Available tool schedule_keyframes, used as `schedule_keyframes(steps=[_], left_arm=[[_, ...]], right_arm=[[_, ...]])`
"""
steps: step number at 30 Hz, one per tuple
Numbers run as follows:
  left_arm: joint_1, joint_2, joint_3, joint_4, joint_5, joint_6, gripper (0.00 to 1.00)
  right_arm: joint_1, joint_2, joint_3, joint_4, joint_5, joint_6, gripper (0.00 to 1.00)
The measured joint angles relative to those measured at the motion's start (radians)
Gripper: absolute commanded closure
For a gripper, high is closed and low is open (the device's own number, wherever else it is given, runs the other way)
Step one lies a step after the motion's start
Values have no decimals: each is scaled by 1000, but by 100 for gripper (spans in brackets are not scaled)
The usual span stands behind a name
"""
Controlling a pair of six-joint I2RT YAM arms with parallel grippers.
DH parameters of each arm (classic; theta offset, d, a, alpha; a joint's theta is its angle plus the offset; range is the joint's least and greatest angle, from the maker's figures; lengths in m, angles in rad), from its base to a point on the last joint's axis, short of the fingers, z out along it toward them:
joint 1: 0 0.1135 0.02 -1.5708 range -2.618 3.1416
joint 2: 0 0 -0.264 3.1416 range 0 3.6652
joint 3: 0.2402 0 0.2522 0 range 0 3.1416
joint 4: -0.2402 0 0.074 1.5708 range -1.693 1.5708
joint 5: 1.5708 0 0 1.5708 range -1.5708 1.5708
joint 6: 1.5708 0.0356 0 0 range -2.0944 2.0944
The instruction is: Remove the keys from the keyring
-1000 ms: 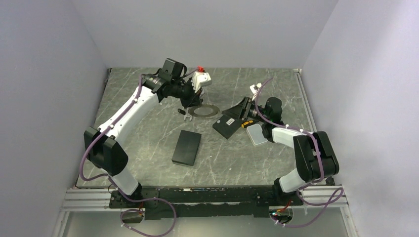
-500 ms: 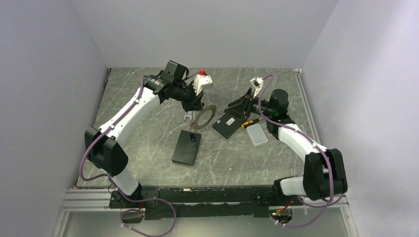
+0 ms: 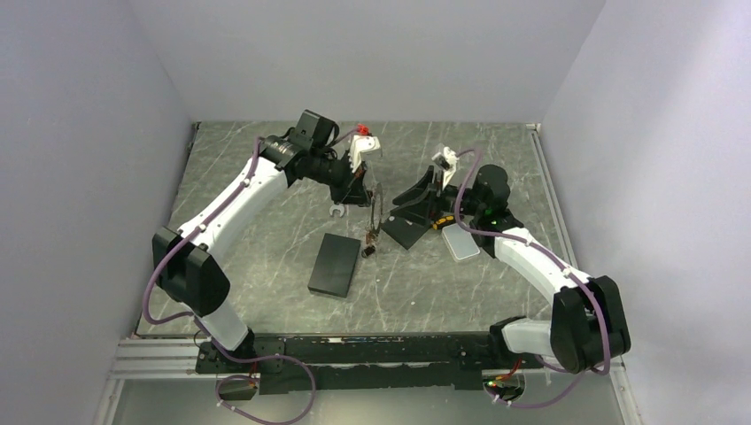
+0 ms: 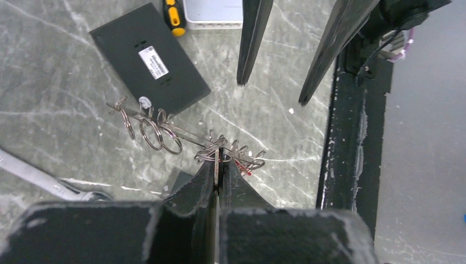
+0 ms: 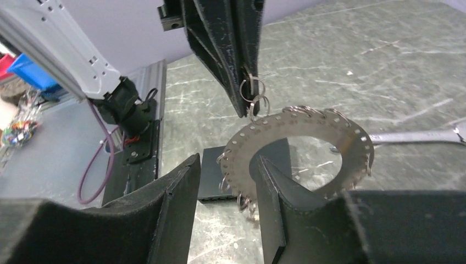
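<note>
The keyring (image 5: 346,137) is a flat metal ring with holes round its rim and several small wire loops through them. It hangs upright above the table, edge-on in the top view (image 3: 376,211). My left gripper (image 3: 361,192) is shut on its upper rim, as the left wrist view (image 4: 218,164) shows, beside a small red piece (image 4: 245,168). Small dark keys (image 3: 368,248) dangle from its lowest part. They are blurred in the right wrist view (image 5: 248,208). My right gripper (image 5: 225,203) is open just right of the ring (image 3: 403,205), one finger (image 5: 275,209) in front of the ring's hole.
A silver wrench (image 3: 336,212) lies under the left gripper. A black box (image 3: 335,264) lies in front of it. A flat black device (image 3: 403,228), a yellow-black screwdriver (image 3: 440,223) and a white box (image 3: 460,241) lie under the right arm.
The left gripper held the ring above the table and turned it from flat to upright. The right arm rose beside the ring with its jaws open.
</note>
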Motion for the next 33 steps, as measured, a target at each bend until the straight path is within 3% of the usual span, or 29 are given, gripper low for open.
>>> schedule_keyframes(steps=[14,33], left_arm=[[-16,0,-13,-61,186,54,100],[-61,24,-13,-64,193,58,100]], right_arm=[[69,5,0,-11,-12,-124,59],[101,4,3,-72,-38,-191,65]])
